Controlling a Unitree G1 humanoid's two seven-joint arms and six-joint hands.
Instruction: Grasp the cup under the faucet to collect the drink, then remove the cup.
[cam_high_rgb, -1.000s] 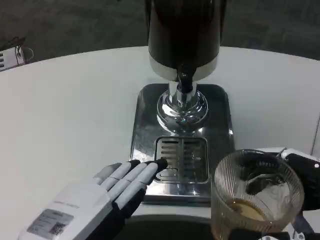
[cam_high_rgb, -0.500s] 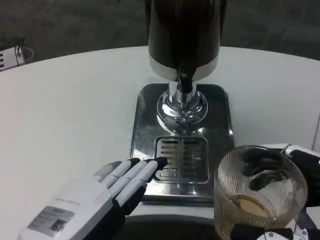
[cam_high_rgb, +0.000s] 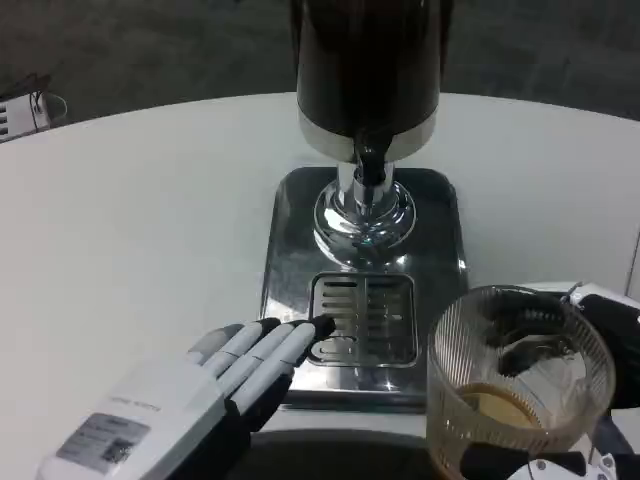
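Observation:
A ribbed clear glass cup (cam_high_rgb: 517, 390) with a little brown drink at its bottom is at the lower right, off the drip tray. My right hand (cam_high_rgb: 610, 370) grips it from the right side, its dark fingers showing through the glass. The dark dispenser (cam_high_rgb: 368, 70) stands at the top centre, its black faucet (cam_high_rgb: 369, 165) pointing down over the chrome base. My left hand (cam_high_rgb: 225, 378) is held open above the table at the lower left, fingertips overlapping the slotted drip grate (cam_high_rgb: 364, 318) in view.
The steel drip tray (cam_high_rgb: 290, 250) fills the table's middle under the dispenser. White tabletop (cam_high_rgb: 130, 230) stretches to the left and right of it. A small white object (cam_high_rgb: 15, 115) sits at the far left edge.
The cup and my right hand have risen slightly. My left hand has stayed in place.

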